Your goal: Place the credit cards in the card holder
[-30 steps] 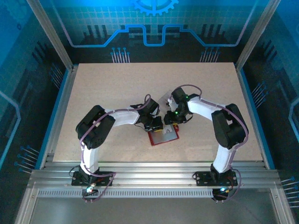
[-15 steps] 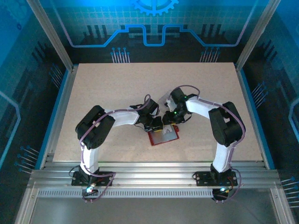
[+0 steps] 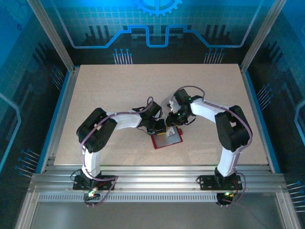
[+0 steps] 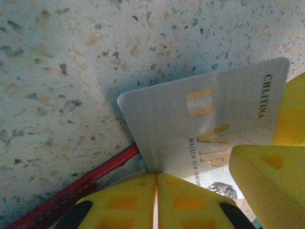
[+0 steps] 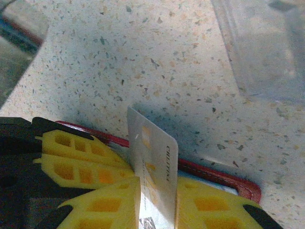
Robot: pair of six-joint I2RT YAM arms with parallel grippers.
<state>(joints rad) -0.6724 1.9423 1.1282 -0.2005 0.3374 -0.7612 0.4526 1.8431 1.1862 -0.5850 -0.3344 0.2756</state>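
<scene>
Top external view shows the speckled table [image 3: 119, 90] with the left arm [image 3: 119, 119] and the right arm [image 3: 209, 112] bent in toward each other, so that the left gripper [image 3: 157, 128] and the right gripper [image 3: 175, 121] meet over the far edge of the card holder [image 3: 167, 139]. The holder lies open and flat near the table's middle, red rim around pale pockets. From up here the fingers and anything between them are too small to read. The right wrist view adds a clear box [image 5: 259, 47] lying on the table beyond the holder's red rim [image 5: 224, 176]. It also settles the fingers' state: the right gripper [image 5: 155, 193] has its yellow fingers still closing around a pale credit card [image 5: 155, 162], seen edge-on and standing upright over the holder, with the left gripper [image 5: 81, 162] just beside it. The left wrist view shows the same credit card [image 4: 200, 124] face-on, with gold VIP lettering. There the left gripper [image 4: 155, 179] has its two fingers pressed together along a thin seam with nothing visible between them, by the holder's red edge [image 4: 81, 186].
</scene>
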